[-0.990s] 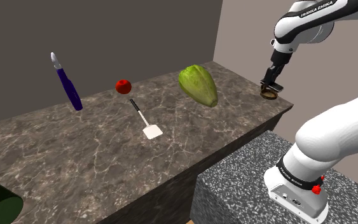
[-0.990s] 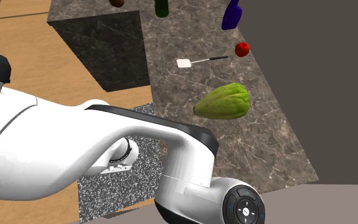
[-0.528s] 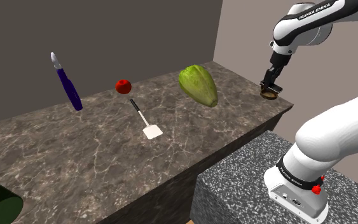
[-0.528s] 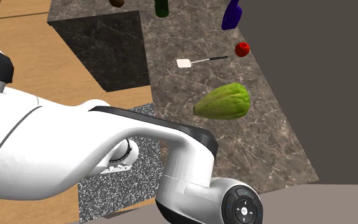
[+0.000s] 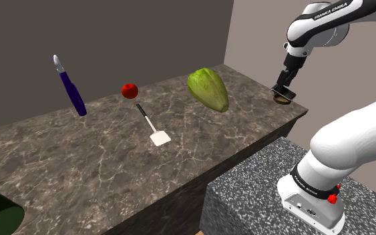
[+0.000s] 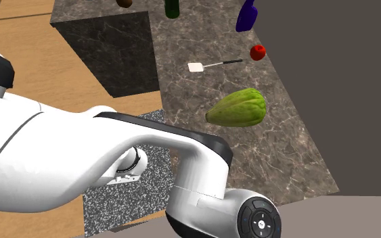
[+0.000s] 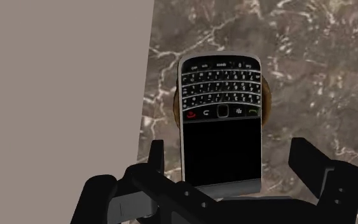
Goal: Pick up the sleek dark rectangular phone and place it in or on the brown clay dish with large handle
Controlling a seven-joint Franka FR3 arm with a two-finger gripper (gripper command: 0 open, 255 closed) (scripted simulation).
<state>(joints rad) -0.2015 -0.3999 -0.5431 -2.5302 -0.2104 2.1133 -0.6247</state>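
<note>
End effector [image 7: 232, 151] wide, its fingers clear of the phone [image 7: 220, 121], which lies directly ahead between them, resting across the brown dish [image 7: 175, 107]. Judged rigid, light, smooth-cased and slip-prone. If regrasped, clamp the two long edges at mid-length, avoiding screen and keypad.
</note>
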